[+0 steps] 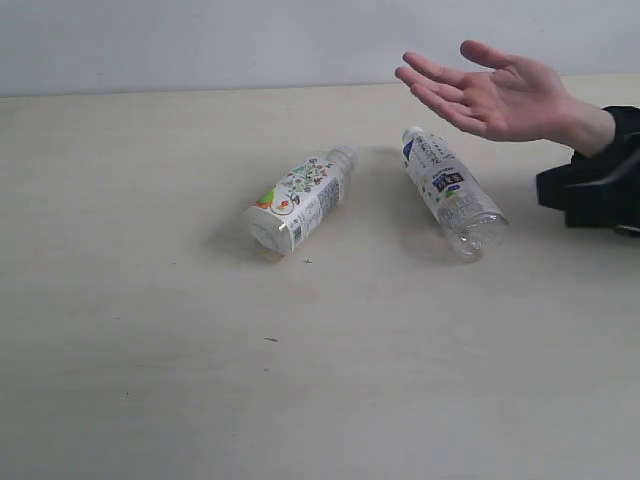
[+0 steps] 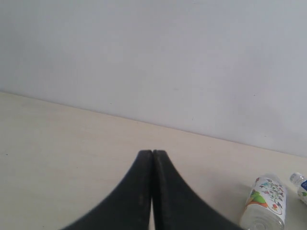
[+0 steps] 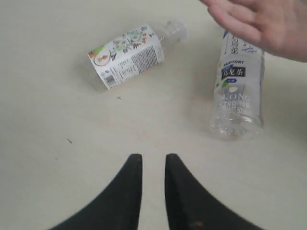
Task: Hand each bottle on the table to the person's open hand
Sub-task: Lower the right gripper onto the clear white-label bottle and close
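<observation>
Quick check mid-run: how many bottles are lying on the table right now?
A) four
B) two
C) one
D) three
B: only the colourful-print bottle and the white-and-blue bottle lie on the table, both on their sides; the open hand holds nothing.

Table (image 1: pixel 150 350): pale cream, faint wood grain, a few tiny dark specks.
Printed bottle (image 1: pixel 300 200): clear plastic; white label with green, orange and red print.
Blue-label bottle (image 1: pixel 450 190), at the printed bottle's three o'clock: clear plastic; white-and-blue label, dark lettering.
Hand (image 1: pixel 500 95): light skin.
Sleeve (image 1: pixel 625 125): black.
Wall (image 1: pixel 200 40): plain pale grey.
My left gripper (image 2: pixel 152 153): black.
My right gripper (image 3: pixel 153 160): black.
</observation>
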`<move>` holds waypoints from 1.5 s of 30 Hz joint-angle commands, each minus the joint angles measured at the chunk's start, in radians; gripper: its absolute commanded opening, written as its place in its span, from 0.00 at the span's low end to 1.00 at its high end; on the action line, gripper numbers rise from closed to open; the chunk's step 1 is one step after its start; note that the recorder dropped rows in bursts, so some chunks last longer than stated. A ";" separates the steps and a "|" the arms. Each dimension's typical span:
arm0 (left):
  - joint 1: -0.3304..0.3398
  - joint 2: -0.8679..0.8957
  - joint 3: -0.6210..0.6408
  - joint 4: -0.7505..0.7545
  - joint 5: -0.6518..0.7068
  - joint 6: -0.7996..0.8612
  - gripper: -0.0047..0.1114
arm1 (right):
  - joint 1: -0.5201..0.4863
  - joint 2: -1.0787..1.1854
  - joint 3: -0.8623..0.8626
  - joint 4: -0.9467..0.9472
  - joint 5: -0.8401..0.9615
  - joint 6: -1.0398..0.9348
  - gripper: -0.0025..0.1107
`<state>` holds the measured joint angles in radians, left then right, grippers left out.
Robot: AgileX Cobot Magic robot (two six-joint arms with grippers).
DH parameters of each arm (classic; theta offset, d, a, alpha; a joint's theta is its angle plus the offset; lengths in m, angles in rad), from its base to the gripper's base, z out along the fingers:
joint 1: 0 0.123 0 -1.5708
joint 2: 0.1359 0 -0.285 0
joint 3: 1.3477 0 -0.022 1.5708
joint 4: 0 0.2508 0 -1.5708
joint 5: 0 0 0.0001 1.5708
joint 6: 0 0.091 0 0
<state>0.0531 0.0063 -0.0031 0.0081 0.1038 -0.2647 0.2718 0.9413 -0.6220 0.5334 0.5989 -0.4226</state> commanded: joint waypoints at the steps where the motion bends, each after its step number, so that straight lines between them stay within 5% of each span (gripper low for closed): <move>1: -0.005 -0.006 0.003 -0.008 -0.005 0.003 0.06 | -0.004 0.292 -0.133 0.013 0.024 -0.030 0.34; 4: -0.005 -0.006 0.003 -0.008 -0.005 0.003 0.06 | -0.004 0.446 -0.251 0.015 0.109 -0.030 0.42; 11: -0.005 -0.006 0.003 -0.008 -0.005 0.003 0.06 | -0.004 0.672 -0.460 0.022 0.293 -0.030 0.42; 18: -0.005 -0.006 0.003 -0.008 -0.005 0.003 0.06 | -0.004 0.679 -0.466 -0.204 0.235 0.069 0.43; 23: -0.005 -0.006 0.003 -0.008 -0.005 0.003 0.06 | -0.004 0.679 -0.466 -0.291 0.203 0.178 0.59; 40: -0.005 -0.006 0.003 -0.008 -0.005 0.003 0.06 | -0.004 0.822 -0.475 -0.336 0.013 0.243 0.64; 45: -0.005 -0.006 0.003 -0.008 -0.005 0.003 0.06 | -0.004 0.839 -0.475 -0.336 -0.003 0.243 0.73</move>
<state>0.0531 0.0063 -0.0031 0.0081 0.1038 -0.2647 0.2718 1.7677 -1.0903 0.2099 0.6152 -0.1856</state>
